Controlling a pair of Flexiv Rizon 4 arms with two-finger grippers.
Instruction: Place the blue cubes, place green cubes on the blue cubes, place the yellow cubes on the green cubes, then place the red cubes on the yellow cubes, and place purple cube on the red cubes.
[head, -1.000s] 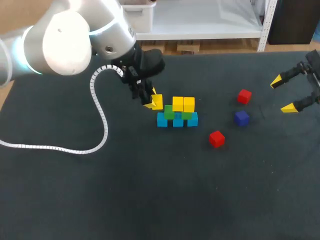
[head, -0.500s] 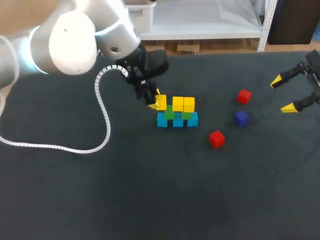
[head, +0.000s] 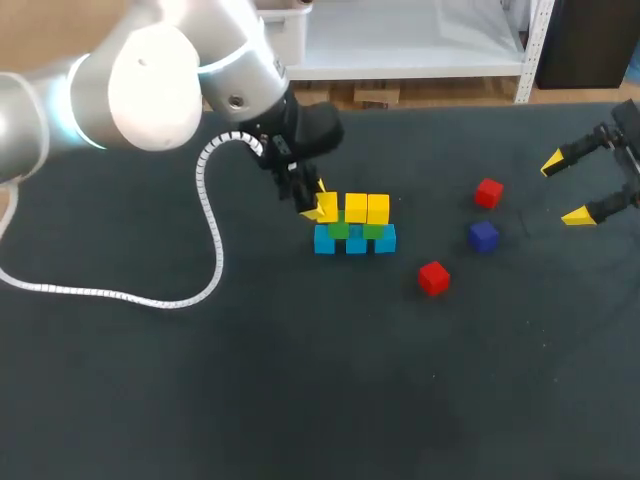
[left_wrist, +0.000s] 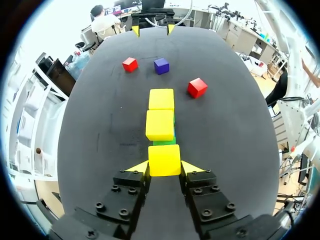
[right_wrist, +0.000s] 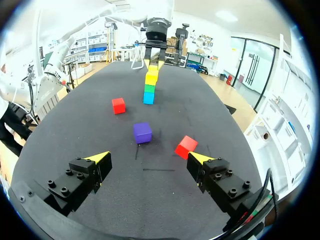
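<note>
Only slivers of green cubes (left_wrist: 164, 142).

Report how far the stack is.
Done: blue cubes in a row, green cubes on them, two yellow cubes on top. In hand: left gripper shut on a third yellow cube at the stack's end. Left: two red cubes and the purple cube, lying loose.

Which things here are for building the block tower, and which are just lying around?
For the job:
three blue cubes in a row
two green cubes on them
two yellow cubes on top
third yellow cube, held by the left gripper
far red cube
near red cube
purple cube

Just lying about:
nothing on the dark table
</note>
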